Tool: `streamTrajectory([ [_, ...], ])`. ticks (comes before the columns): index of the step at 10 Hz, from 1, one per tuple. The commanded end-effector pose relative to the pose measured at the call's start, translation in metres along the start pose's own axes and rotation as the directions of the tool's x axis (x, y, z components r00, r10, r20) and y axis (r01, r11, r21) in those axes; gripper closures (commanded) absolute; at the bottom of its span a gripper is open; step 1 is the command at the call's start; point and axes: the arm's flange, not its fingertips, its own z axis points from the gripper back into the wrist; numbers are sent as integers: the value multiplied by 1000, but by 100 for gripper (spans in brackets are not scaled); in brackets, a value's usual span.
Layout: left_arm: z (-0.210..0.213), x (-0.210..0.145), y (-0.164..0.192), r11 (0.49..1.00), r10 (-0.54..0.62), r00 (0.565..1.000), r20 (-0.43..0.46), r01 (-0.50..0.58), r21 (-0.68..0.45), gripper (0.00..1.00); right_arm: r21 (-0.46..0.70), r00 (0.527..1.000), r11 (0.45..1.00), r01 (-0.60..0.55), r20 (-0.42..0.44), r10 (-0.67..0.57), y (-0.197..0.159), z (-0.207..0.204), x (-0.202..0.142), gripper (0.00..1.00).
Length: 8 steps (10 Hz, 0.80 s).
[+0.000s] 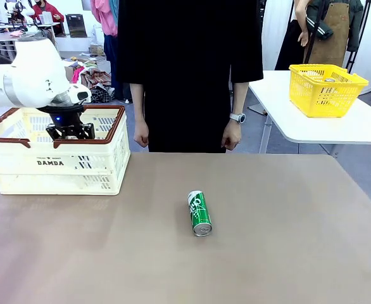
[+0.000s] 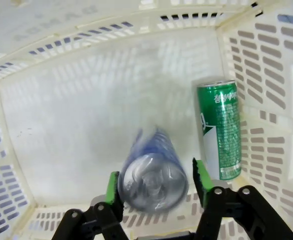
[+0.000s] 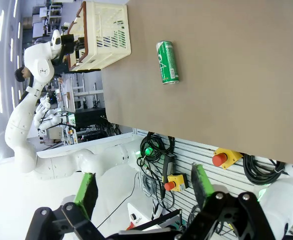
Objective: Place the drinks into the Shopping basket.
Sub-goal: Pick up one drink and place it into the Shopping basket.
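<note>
Brown bench [image 1: 287, 240] spans the front view: 1 green can [image 1: 199, 213] lies on its side mid-bench, well apart from the Shopping basket [image 1: 59, 168] at far left, where the left gripper [image 1: 70, 134] hangs just inside the rim to unload.

Left wrist view: the blue can [image 2: 154, 175] is blurred between jaws standing slightly wider than it, so it is probably dropping. A 2nd green can [image 2: 221, 130] lies along the basket wall.

Right wrist view: the right gripper [image 3: 141, 192] hangs off the near edge, jaws apart and empty.
</note>
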Motion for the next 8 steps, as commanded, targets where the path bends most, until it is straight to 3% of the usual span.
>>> streamTrajectory([
  [1,12,1,8,999,37,999,31,-37,-10,0,26,1000,999,-24,3,24,2,1,1,0],
  [3,28,0,21,996,83,993,79,-84,3,0,26,1000,999,-24,3,24,2,1,1,0],
  [5,78,-2,35,988,156,973,169,-152,-33,0,26,1000,999,-24,3,24,2,1,1,0],
  [6,112,-5,40,975,211,958,194,-193,-111,0,26,1000,999,-24,3,24,2,1,1,0],
  [7,144,-11,42,949,237,945,226,-175,-264,0,26,1000,999,-24,3,24,2,1,1,0],
  [8,165,-18,44,904,307,927,214,-214,-370,0,26,1000,999,-24,3,24,2,1,1,0],
])
